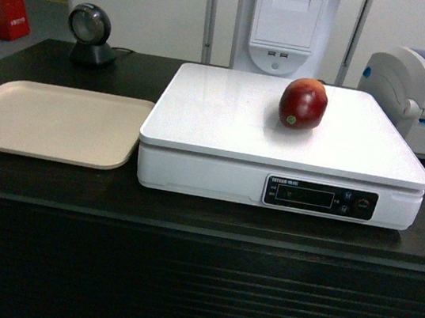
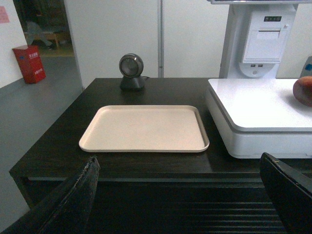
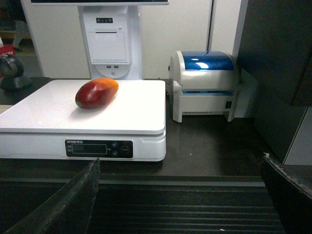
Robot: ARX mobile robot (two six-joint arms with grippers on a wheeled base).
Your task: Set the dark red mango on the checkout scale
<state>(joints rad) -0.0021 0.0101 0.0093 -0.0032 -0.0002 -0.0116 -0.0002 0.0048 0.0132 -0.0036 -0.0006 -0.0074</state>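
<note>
Dark red mango [image 1: 303,103] lies on its side on the scale [image 1: 226,121], on the white platform's rear right part, stem end toward the head camera, orange patch showing in the right wrist view; nothing touches it. It sits well inside the platform edges, so the full weight should register and a roll-off looks unlikely. Scale stands on the black table [image 1: 41,181] that serves as the checkout, display and buttons facing the robot. Task looks done, judging from how things lie. Left pincer [image 2: 183,200] is released: its two dark fingers [image 2: 73,200] stand wide apart at the bottom of the left wrist view, nothing between them, hanging in front of the table's ribbed front panel, opposite the beige tray [image 2: 144,128]. Right pincer [image 3: 183,200] is likewise spread and empty, low in front of the scale's right end, well apart from the mango. Neither pincer shows in the head view, so both arms look pulled back, likely to keep off the platform and leave the reading clean. Around: tray just left of the scale, bare; a round-headed scanner [image 1: 92,34] at the table's rear left; a white and blue label printer [image 3: 204,85] just right of the scale; a white kiosk printer [image 1: 286,22] behind. Nothing stands between the pincers and the mango.
</note>
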